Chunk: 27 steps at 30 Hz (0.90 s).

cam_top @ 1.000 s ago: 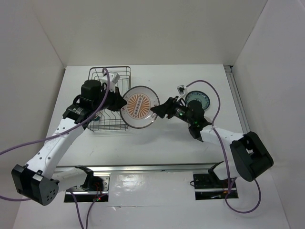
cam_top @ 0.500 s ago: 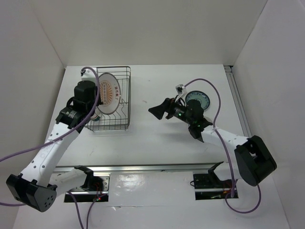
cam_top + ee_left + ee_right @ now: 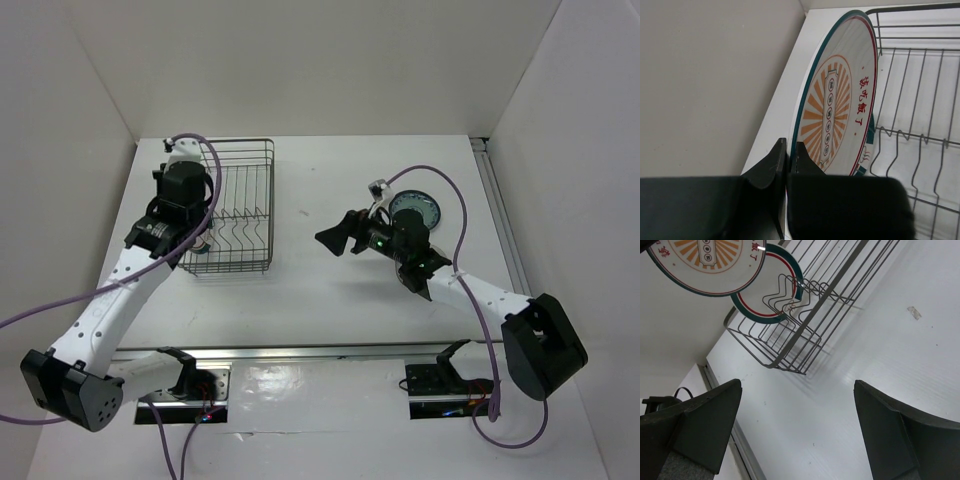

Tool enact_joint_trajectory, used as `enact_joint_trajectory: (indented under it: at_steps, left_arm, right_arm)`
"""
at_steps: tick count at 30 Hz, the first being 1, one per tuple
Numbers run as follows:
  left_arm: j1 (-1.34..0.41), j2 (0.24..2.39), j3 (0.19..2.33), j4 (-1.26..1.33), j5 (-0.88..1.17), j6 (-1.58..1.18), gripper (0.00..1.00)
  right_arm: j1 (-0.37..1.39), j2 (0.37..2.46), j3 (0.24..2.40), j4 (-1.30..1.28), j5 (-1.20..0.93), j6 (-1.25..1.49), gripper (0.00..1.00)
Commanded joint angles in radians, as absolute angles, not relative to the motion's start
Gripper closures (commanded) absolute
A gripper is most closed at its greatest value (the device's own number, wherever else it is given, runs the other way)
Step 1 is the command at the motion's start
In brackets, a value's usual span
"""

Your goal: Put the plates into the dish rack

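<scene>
My left gripper (image 3: pixel 190 215) is shut on the rim of the white plate with the orange sunburst centre (image 3: pixel 840 100). It holds the plate upright, edge-on, at the left side of the dark wire dish rack (image 3: pixel 238 205); my arm hides it from above. The left gripper (image 3: pixel 788 145) shows both jaws pinching the rim. The white plate with the teal-red rim (image 3: pixel 765 305) stands among the rack's prongs (image 3: pixel 800 290), just below the sunburst plate (image 3: pixel 705 265). My right gripper (image 3: pixel 335 238) is open and empty over the table's middle. The teal-blue plate (image 3: pixel 415 210) lies flat behind the right arm. The grey-beige plate is out of view.
White walls close in the table on the left, back and right. The left arm is close to the left wall (image 3: pixel 715 75). A metal rail (image 3: pixel 300 352) runs along the near edge by the arm bases. Purple cables loop from both arms.
The sunburst plate went from between both grippers at the table's middle, leftward over the rack, into an upright pose at the rack's left side. The right gripper let go and stayed, open.
</scene>
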<state>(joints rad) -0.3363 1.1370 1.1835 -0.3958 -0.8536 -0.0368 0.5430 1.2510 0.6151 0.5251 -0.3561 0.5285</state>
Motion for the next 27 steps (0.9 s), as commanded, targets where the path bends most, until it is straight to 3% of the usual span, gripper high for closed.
enact_joint_trajectory:
  at_steps: [1,8,27]
  left_arm:
    - [-0.339,1.115,1.158,-0.266,-0.946,0.053,1.00]
    - [-0.339,1.104,1.100,-0.201,-0.862,0.086,1.00]
    - [-0.339,1.203,1.060,-0.230,-0.864,-0.001,1.00]
  right_arm:
    - [0.552,1.227,0.646,0.505,-0.374,0.499,0.00]
    - [0.552,1.226,0.655,0.505,-0.393,0.499,0.00]
    - [0.543,1.157,0.624,0.486,-0.383,0.499,0.00]
